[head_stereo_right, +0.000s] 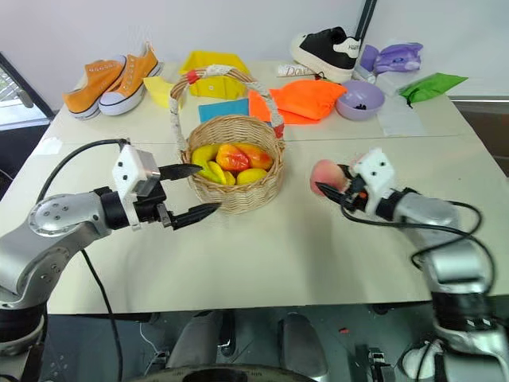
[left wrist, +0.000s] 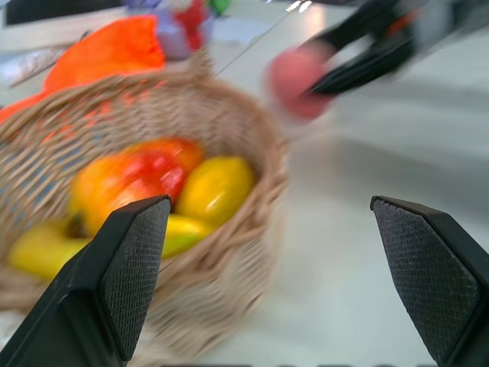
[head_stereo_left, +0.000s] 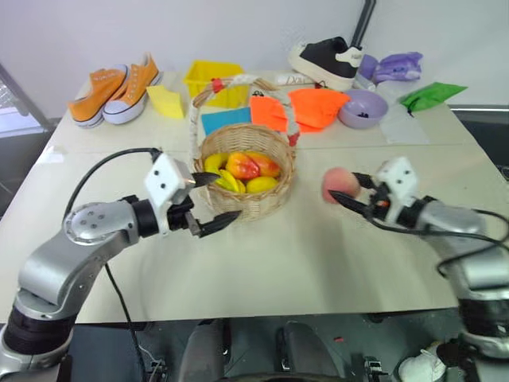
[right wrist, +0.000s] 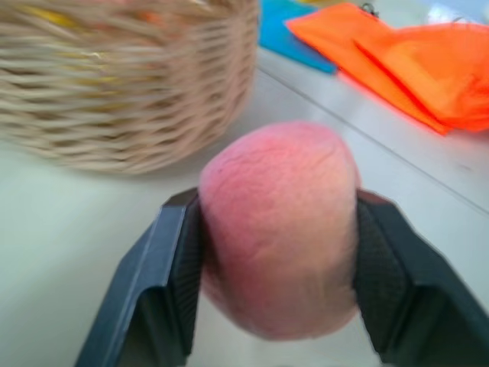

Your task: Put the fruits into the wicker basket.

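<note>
The wicker basket [head_stereo_left: 253, 189] stands mid-table, its arched handle wrapped in white and red. Inside lie a red-and-yellow mango-like fruit [head_stereo_left: 244, 166] and yellow fruits [head_stereo_left: 262, 185]. A pink peach [head_stereo_left: 340, 185] hangs just above the table to the basket's right, with my right gripper [head_stereo_left: 350, 189] shut on it; in the right wrist view both pads press the peach [right wrist: 279, 229] from either side. My left gripper [head_stereo_left: 215, 200] is open at the basket's near left rim, holding nothing, one finger over the rim and one in the air clear of the basket.
Along the far edge lie orange sneakers [head_stereo_left: 115, 89], a yellow plastic bin [head_stereo_left: 213, 80], blue and orange cloths [head_stereo_left: 306, 107], a purple bowl [head_stereo_left: 363, 107], a black shoe [head_stereo_left: 326, 60] and a green cloth [head_stereo_left: 432, 95]. Bare tabletop [head_stereo_left: 318, 255] lies in front of the basket.
</note>
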Controlling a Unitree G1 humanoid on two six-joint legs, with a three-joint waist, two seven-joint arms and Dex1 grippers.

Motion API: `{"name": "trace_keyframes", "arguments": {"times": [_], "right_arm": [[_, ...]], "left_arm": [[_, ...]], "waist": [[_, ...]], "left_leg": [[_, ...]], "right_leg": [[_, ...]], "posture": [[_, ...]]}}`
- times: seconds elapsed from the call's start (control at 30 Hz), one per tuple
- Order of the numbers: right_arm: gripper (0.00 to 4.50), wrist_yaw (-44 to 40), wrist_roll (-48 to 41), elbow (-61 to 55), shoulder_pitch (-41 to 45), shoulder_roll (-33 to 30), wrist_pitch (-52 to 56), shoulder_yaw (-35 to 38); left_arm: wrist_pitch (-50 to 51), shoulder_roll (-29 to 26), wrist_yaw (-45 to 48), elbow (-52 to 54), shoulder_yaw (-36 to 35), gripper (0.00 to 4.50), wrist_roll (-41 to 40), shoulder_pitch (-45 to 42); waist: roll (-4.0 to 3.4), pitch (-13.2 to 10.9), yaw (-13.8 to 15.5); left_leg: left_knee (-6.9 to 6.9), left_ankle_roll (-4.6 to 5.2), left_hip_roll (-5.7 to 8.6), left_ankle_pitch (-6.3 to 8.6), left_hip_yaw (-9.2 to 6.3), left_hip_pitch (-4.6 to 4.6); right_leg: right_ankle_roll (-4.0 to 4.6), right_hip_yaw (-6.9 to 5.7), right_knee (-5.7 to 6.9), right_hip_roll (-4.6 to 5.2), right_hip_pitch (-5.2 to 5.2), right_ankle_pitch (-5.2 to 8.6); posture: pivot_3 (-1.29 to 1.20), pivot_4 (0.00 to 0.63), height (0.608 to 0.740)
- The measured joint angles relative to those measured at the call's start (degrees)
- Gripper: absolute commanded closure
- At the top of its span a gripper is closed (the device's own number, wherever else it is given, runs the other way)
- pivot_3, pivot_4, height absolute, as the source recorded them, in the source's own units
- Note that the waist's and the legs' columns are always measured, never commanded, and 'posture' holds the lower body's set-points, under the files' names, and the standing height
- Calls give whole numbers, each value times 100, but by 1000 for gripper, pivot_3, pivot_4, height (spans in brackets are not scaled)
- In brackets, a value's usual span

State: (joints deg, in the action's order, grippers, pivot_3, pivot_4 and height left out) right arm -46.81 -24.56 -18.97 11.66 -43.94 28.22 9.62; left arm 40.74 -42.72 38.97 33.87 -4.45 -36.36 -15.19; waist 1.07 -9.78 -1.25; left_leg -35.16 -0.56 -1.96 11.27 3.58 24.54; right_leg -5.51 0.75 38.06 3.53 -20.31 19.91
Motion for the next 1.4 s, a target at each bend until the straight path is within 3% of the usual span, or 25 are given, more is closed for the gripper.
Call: {"name": "trace_keyframes", "arguments": {"times": [0.17,0.3,0.4,0.53,0.57,0.73,0.83,0.97,1.2,1.27,1.4], "right_arm": [[2407,172,-815,-1150,1017,353,781,-439],[2407,1010,-300,-928,2306,1293,1149,-1536],[2407,1506,152,-362,2816,1831,1272,-2039],[377,1665,511,109,2818,2050,1231,-2298],[48,1658,589,109,2810,2027,1157,-2301],[48,1182,532,-583,2230,1540,678,-2107],[48,910,-45,-956,1720,1168,872,-1290],[48,1194,-305,-993,1464,1093,1063,-445],[48,1935,432,92,2126,1873,740,-1031],[846,2036,599,575,2352,2163,557,-1218],[2907,2154,767,1124,2454,2356,361,-1289]], "left_arm": [[-401,-5,209,-360,-538,0,23,366],[-649,-186,448,-525,-862,0,95,756],[-733,-209,472,-567,-985,0,134,883],[-778,-201,420,-546,-1032,0,146,995],[-778,-195,400,-529,-1032,0,146,1020],[-784,-169,312,-390,-1043,0,144,1108],[-783,-140,300,-337,-1014,0,118,1071],[-770,42,302,-269,-744,0,69,884],[-752,235,304,-233,-327,0,82,494],[-750,269,303,-248,-255,0,89,408],[-751,276,280,-266,-205,0,120,363]], "waist": [[-1,0,-152],[1,0,-107],[4,1,-50],[5,2,16],[5,2,23],[5,3,27],[4,2,31],[4,3,11],[2,4,-83],[3,4,-90],[3,4,-32]], "left_leg": [[3,-2,-9,0,1,-9],[5,-3,-6,0,0,2],[4,-5,5,1,-1,10],[4,-1,14,5,2,36],[3,-1,13,4,1,53],[7,1,11,3,0,89],[3,4,11,4,0,86],[-8,5,10,2,0,75],[-9,-2,2,-5,0,68],[-9,-3,3,-7,0,77],[-10,-3,5,-7,0,82]], "right_leg": [[7,5,5,-8,-2,1],[14,3,3,1,-14,4],[19,-4,-2,20,-18,6],[32,-7,-5,35,-39,12],[31,-9,-2,35,-58,11],[13,-20,4,33,-99,1],[12,-22,2,32,-88,1],[11,-20,6,27,-75,1],[13,-13,23,5,-80,-1],[11,-14,24,2,-90,-1],[10,-14,23,4,-93,-2]], "posture": [[0,150,733],[0,150,733],[0,150,733],[0,150,733],[0,150,733],[0,150,733],[0,150,733],[0,150,733],[0,150,733],[0,150,733],[0,150,733]]}}
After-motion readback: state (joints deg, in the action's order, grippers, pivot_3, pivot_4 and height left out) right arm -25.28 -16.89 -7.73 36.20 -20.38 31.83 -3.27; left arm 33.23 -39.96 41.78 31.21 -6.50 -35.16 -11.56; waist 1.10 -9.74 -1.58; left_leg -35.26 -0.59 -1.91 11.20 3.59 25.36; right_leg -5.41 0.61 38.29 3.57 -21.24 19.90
